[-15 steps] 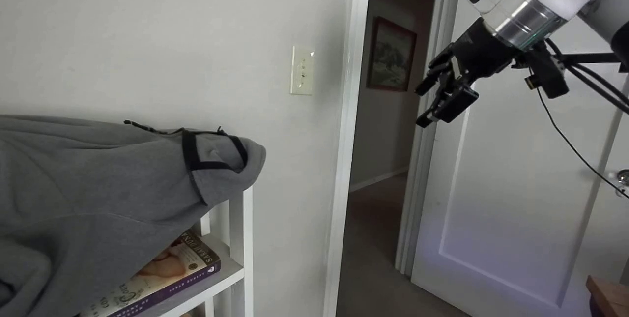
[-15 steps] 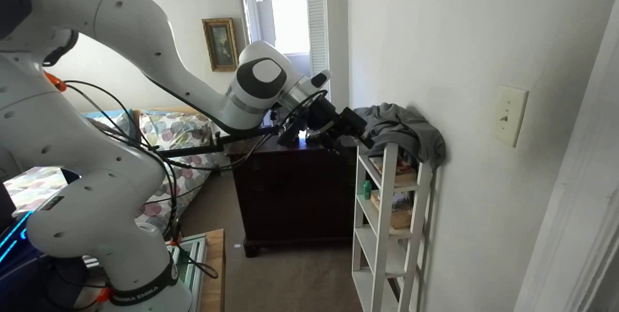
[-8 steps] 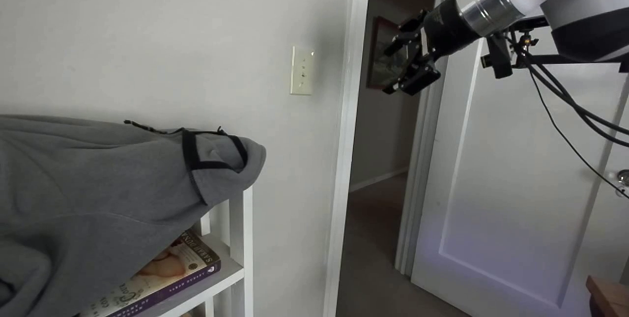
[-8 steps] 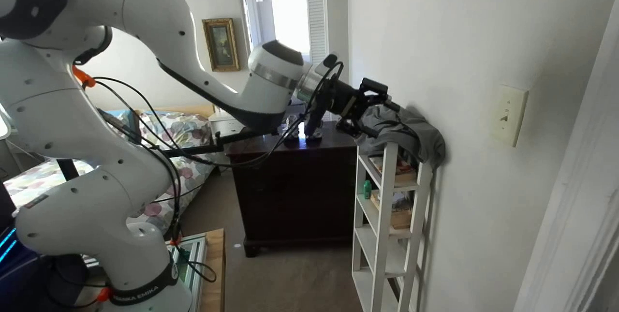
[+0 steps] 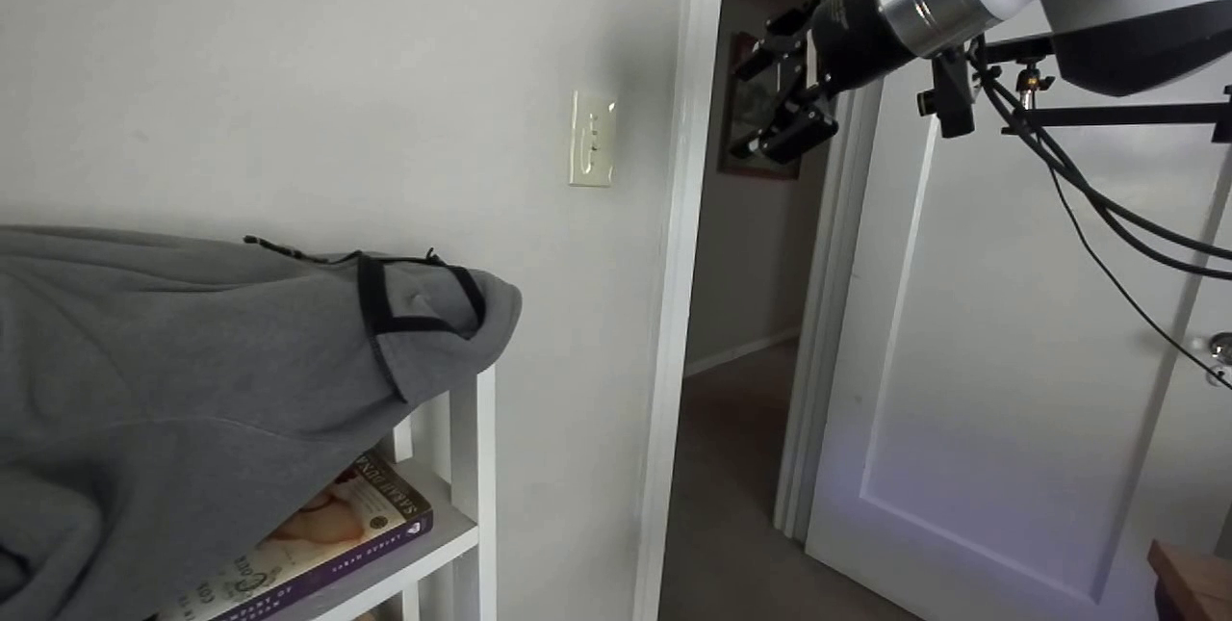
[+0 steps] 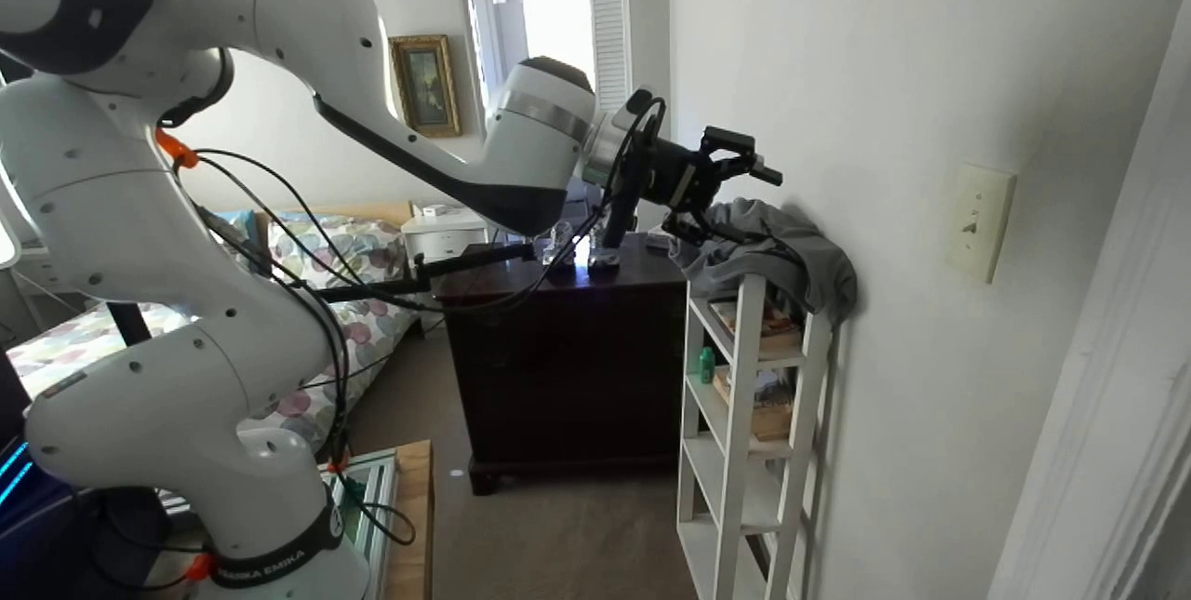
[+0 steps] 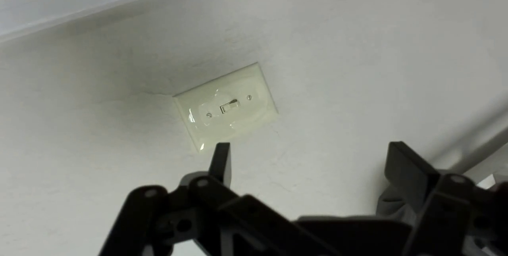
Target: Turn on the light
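Observation:
The light switch is a cream-white upright plate on the wall, in both exterior views (image 5: 592,139) (image 6: 972,222). In the wrist view the switch plate (image 7: 254,107) lies left of the middle and looks tilted, with a small toggle (image 7: 229,106) between two screws. No lamp shows. My gripper (image 7: 309,145) is open and empty, its fingers wide apart. In the wrist view its left fingertip overlaps the picture just below the plate. In both exterior views the gripper (image 5: 741,111) (image 6: 768,206) is in the air, well apart from the switch.
A grey sweater (image 5: 241,342) is draped over a white shelf (image 6: 749,349) beside the wall, just below the gripper in an exterior view. A white door frame (image 5: 685,217) stands close beside the switch. A dark dresser (image 6: 568,377) stands behind the shelf.
The arm has swung up and forward. The gripper has risen, turned more level, and come nearer the wall with the switch. Its fingers stay open. The switch looks unchanged.

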